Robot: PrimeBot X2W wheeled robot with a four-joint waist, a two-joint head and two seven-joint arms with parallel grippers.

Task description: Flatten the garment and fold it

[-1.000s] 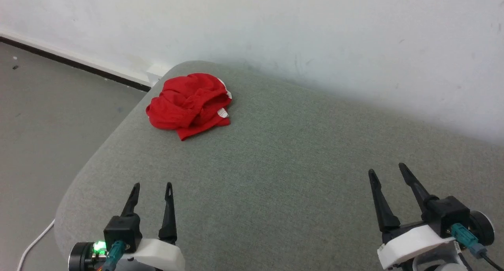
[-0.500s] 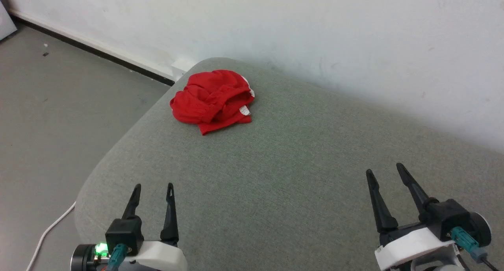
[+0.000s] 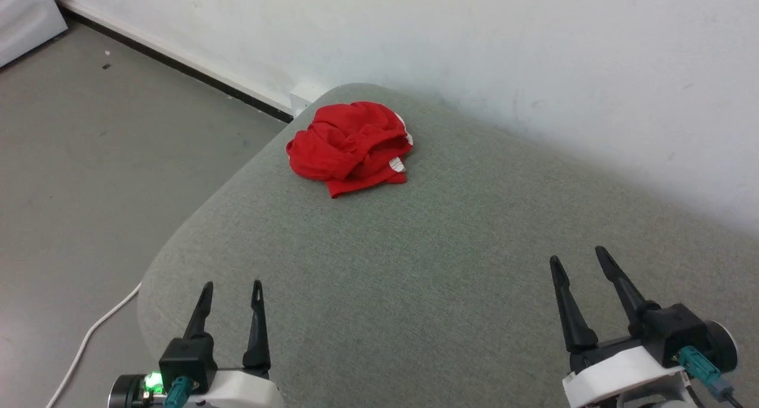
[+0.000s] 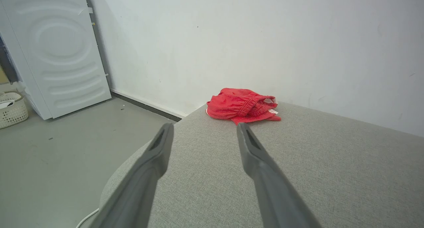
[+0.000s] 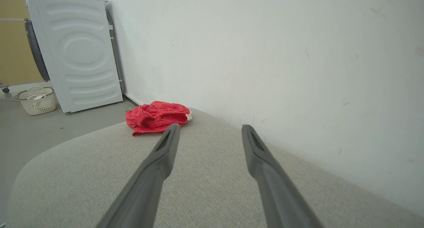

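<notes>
Garment (image 3: 350, 147) on cushion (image 3: 415, 265) far-left corner, near wall (image 3: 474, 40); left gripper (image 3: 232, 284), right gripper (image 3: 577, 254) over near side.

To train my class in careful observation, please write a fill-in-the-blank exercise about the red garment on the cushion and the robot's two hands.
1. The garment crumpled on the grey cushion is coloured ____.
2. The left hand and the right hand are both ____, holding nothing.
3. The garment lies nearer the ____ hand.
4. The garment touches ____ hand.
Missing words: red; open; left; neither.
</notes>
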